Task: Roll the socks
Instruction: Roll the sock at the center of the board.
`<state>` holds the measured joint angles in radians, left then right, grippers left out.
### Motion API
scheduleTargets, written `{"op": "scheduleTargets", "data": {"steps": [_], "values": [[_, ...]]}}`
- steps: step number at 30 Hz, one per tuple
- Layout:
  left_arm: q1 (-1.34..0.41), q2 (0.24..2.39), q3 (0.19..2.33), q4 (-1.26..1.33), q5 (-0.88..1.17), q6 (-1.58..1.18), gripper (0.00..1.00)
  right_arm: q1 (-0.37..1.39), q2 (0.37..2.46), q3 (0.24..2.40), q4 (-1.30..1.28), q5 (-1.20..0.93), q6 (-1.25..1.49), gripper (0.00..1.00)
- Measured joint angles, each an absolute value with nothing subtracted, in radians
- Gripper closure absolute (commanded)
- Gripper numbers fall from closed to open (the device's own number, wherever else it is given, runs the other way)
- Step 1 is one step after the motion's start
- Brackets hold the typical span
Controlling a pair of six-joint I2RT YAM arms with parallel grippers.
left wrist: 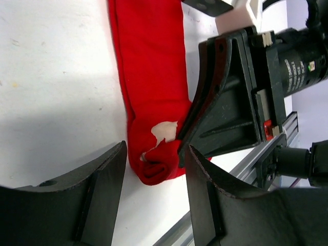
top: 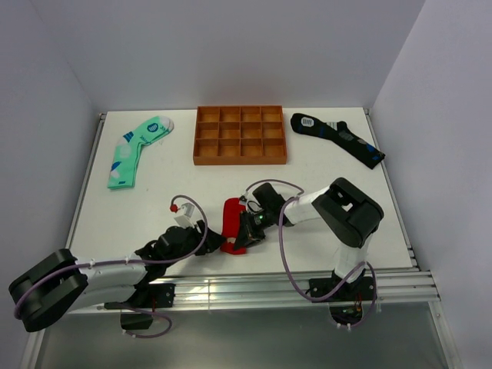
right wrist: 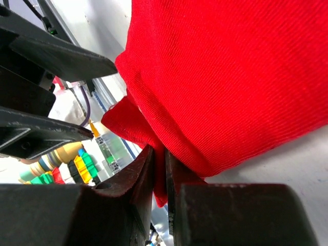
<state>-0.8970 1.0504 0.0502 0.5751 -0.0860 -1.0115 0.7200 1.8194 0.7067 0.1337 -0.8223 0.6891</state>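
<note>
Sock (left wrist: 154,77), red, lies with its end inside released left gripper (left wrist: 154,159); right gripper (right wrist: 160,159) pinches its edge.

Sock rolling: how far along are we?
Done: no sock is fully rolled. In hand: the red sock, its near end pinched by the right gripper, with the left gripper open astride that end, which looks barely curled. Left: the green sock and black sock lie flat at the back.

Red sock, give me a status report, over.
Right gripper shut on red sock, pinching its edge. Left gripper open, straddling the sock's near end. Grippers crowded close together.
</note>
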Motion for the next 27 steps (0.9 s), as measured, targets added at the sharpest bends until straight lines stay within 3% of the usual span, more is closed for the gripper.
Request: {"op": "scheduleTargets", "data": {"steps": [21,27], "values": [[-0.973,1.166,0.050,0.655,-0.123,-1.011,0.52,0.702,1.847,0.727,0.111,-0.860,0.682,0.83],[-0.977,1.226,0.055,0.713,-0.129,-1.015,0.59,0.701,1.848,0.727,0.112,-0.863,0.683,0.83]]}}
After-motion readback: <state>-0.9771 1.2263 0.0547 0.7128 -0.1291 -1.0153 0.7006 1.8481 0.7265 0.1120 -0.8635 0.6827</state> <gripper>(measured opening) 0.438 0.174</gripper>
